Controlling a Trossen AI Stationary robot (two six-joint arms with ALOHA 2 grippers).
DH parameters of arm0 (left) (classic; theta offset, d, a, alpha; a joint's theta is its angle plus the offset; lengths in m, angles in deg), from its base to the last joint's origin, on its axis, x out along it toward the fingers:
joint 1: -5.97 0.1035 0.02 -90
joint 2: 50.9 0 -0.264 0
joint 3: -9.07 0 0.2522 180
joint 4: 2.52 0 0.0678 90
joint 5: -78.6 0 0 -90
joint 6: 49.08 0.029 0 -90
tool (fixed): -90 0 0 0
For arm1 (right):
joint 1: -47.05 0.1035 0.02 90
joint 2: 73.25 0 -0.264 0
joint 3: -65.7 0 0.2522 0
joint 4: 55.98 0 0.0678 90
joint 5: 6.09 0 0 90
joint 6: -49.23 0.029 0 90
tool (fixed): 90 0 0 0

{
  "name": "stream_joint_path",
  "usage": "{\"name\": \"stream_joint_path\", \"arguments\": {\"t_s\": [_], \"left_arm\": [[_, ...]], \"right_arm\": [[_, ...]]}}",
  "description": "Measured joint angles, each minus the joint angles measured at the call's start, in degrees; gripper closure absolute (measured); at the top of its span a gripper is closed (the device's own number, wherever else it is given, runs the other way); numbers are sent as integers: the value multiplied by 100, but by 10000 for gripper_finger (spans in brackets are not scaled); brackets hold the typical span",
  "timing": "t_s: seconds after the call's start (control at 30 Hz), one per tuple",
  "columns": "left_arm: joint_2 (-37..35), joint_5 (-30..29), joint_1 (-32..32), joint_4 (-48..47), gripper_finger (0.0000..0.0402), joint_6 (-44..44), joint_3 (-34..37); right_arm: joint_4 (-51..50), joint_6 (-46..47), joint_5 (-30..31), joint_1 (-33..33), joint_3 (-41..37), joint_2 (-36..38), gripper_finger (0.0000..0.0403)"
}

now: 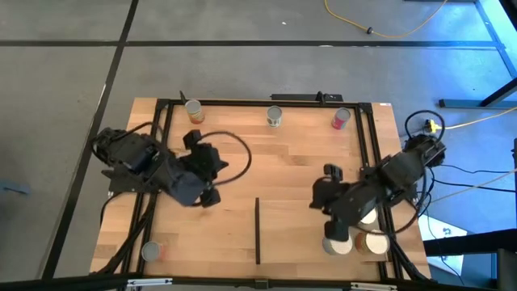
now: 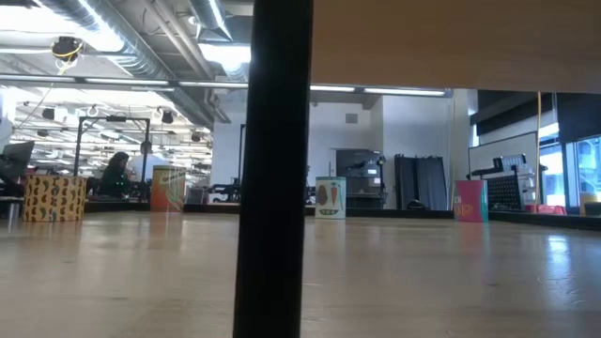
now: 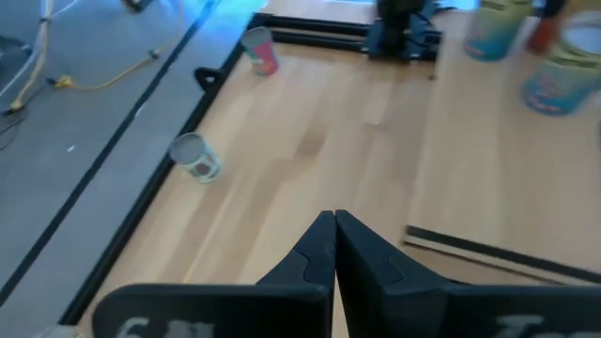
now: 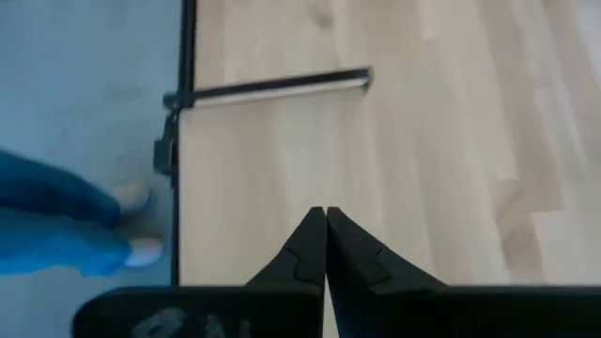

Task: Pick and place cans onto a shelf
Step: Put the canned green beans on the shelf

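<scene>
Three cans line the table's far edge — others cluster on the shelf at near right, one near left.

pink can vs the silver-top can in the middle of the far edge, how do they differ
The pink can stands near the far right corner and has a pink-red label and silver-grey top; the middle can stands midway along the far edge, with a silver top and a pale label showing carrots in the low view. Both stand upright, clear of the left gripper and right gripper.
</scene>
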Motion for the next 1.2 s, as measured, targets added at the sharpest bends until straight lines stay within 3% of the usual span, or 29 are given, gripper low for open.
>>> {"name": "stream_joint_path", "arguments": {"t_s": [0.3,0.63,0.87,1.2], "left_arm": [[0,459,1396,1,375,747,0],[-10,897,3765,4,334,259,136],[-7,1349,5378,3,334,425,1147],[-2,1920,6887,424,333,993,3136]], "right_arm": [[-272,-9,504,-300,0,606,397],[-562,-413,1069,-778,0,1455,397],[-881,-476,1618,-1095,2,1949,397],[-874,-787,2123,-1682,2,2055,397]]}}
